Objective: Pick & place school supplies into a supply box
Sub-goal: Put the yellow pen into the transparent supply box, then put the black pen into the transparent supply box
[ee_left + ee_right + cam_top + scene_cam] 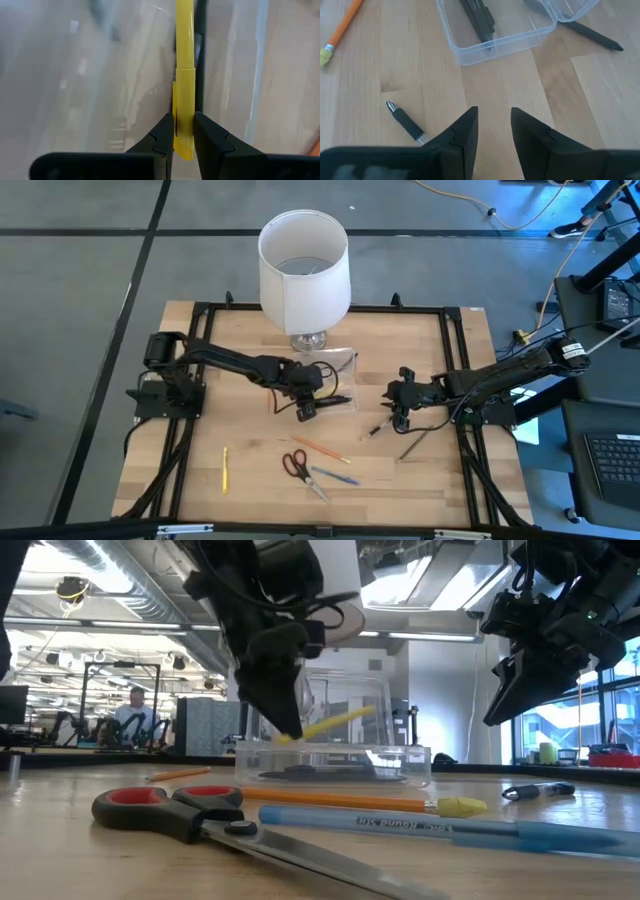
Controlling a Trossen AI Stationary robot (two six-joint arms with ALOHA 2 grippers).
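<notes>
**Yellow pen gripped over the clear case**

High view: the left gripper (305, 408) sits over the clear supply box (335, 385) at mid-table, just in front of the white lampshade (304, 267). The right gripper (400, 408) hangs near the table's right side, apart from the box. Scissors (298, 467), an orange pencil (320, 450), a blue pen (335, 476) and a yellow pencil (225, 469) lie toward the front edge.

Low view: the left gripper's fingers pinch a yellow pen (325, 725) by one end – its long axis is tilted, the free end rising to the right above the box's rim (330, 750). The right gripper hangs above the table, holding nothing. Dark items lie in the box's bottom.

Left wrist view: both fingers (157, 142) clamp the pen's capped end; the barrel runs straight away from the jaws over the box's clear plastic (only this view shows the contact itself).

Right wrist view: the right gripper's fingers (465, 132) stand parted around bare wood. A short dark pen (406, 122) lies close beside them, and another dark pen (592, 34) lies past the box – one black pen (477, 17) rests inside it.
</notes>
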